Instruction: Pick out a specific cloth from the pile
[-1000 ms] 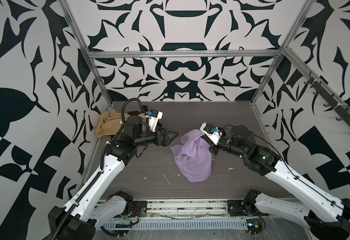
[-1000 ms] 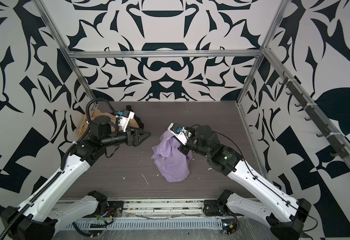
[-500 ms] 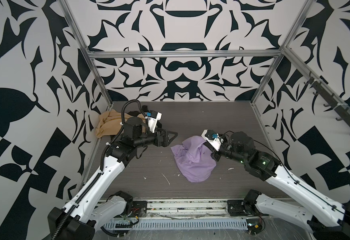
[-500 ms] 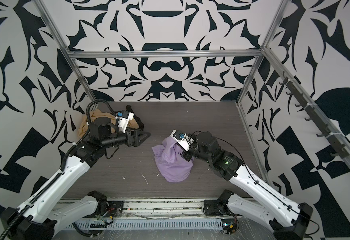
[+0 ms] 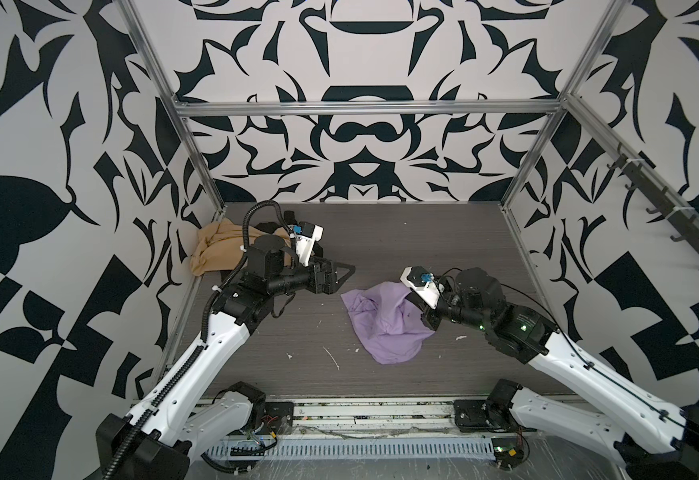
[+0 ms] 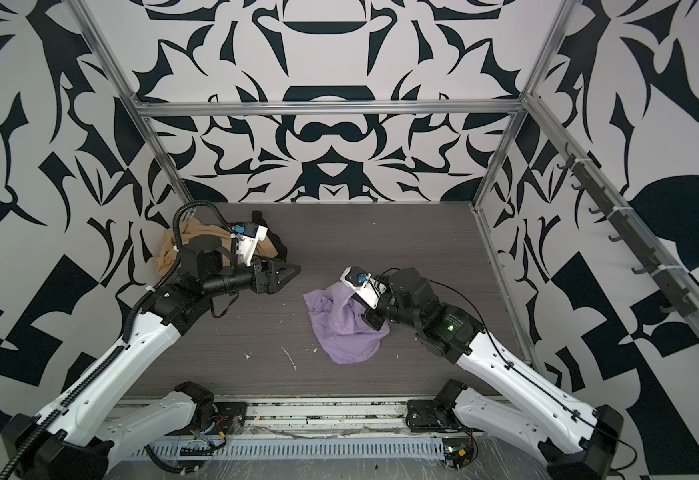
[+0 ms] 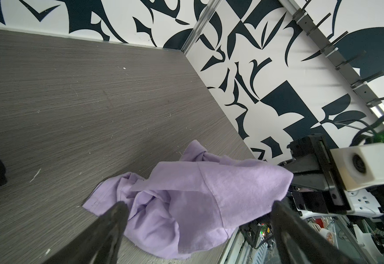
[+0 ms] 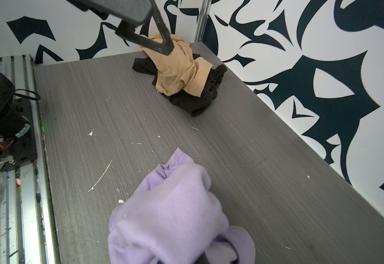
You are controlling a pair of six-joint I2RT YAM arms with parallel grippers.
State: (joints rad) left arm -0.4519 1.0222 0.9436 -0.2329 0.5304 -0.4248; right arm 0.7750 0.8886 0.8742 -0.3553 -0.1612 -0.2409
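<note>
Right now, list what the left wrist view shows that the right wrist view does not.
Only the left wrist view: the right gripper seen from outside, shut on an edge of the lavender cloth, and the hook rail on the wall. Only the right wrist view: the tan-beige garment, lying over the black garment in the corner. Both: the lavender cloth, the grey table, and the open left gripper.

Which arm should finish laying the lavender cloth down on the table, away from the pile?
Right. The right gripper is shut on the cloth, which is well apart from the pile. The left gripper is open, empty and not touching the cloth.
</note>
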